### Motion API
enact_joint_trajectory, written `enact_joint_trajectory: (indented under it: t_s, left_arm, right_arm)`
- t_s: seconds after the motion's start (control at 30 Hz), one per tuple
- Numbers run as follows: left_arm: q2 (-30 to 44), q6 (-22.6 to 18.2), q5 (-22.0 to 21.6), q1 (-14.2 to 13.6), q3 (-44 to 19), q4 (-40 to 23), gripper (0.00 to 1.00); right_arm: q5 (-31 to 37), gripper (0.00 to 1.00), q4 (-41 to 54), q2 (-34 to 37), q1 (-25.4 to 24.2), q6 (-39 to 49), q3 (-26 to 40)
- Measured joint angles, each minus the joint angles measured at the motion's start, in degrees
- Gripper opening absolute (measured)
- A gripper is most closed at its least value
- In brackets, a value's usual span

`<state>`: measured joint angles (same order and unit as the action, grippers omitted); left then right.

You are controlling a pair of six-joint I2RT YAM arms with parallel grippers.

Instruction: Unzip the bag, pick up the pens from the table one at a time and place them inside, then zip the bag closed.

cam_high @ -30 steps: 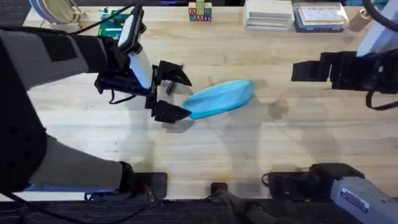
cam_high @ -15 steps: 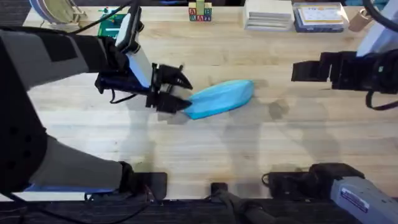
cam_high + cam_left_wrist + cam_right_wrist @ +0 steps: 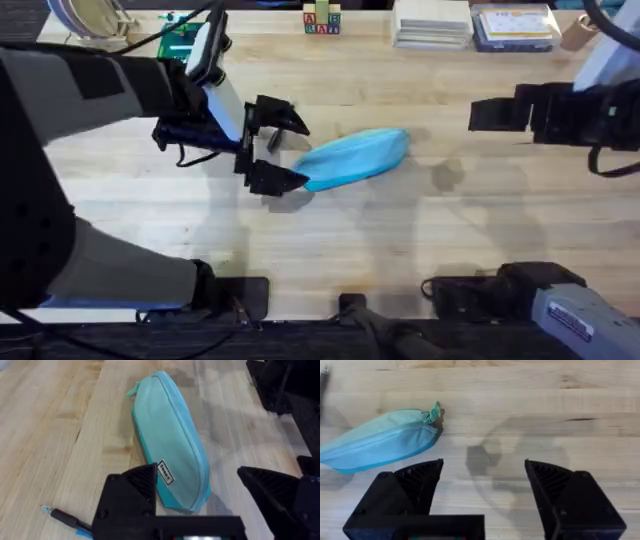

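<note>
Overhead: zipped bag (image 3: 352, 158) just beyond left claw's (image 3: 283, 150) fingers.

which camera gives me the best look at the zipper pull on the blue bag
The right wrist view: the teal zipper pull sticks up clearly at the bag's end. The left wrist view shows it small at the far tip. Overhead, it is too small to make out.

Light-blue bag (image 3: 352, 158) lies flat mid-counter (image 3: 400, 240), tilted, zipper shut as far as visible. Left gripper (image 3: 290, 150) sits at the bag's near-left end, jaws spread wide, one finger beside the bag tip, the other above it. Right gripper (image 3: 485, 114) hovers well apart to the right, jaws wide open. Books (image 3: 432, 22) and toy blocks (image 3: 321, 20) along the far edge.
</note>
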<state>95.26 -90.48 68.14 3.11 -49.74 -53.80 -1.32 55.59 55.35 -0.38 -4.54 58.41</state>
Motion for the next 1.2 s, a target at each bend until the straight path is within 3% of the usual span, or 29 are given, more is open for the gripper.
enact_joint_trajectory:
  t_s: [0.17, 0.27, 0.3, 0.73, 1.07, 1.2]
  left_arm:
    - [0.00, 0.14, 0.01, 0.00, 0.00, -0.07, 0.955]
    - [0.00, 0.17, 0.01, 0.00, 0.00, -0.15, 0.478]
    - [0.00, 0.00, 0.00, -0.02, 0.00, -0.20, 0.046]
    - [0.00, 0.02, 0.00, -0.09, 0.00, -0.20, 0.041]
    - [0.00, 0.02, 0.00, -0.10, 0.00, -0.20, 0.042]
    - [0.00, 0.02, 0.00, -0.09, 0.00, -0.20, 0.042]
  right_arm:
    - [0.00, 0.996, 0.00, 0.00, 0.00, 0.00, 0.00]
    - [0.00, 0.996, 0.00, 0.00, 0.00, 0.00, 0.00]
    - [0.00, 0.997, 0.02, 0.00, 0.00, 0.00, 0.00]
    - [0.00, 0.996, 0.00, 0.00, 0.00, -1.24, 0.00]
    - [-0.26, 0.997, -0.33, 4.60, 0.00, -19.85, 0.02]
    - [-8.41, 0.997, -4.20, 13.00, 0.00, -24.42, 0.02]
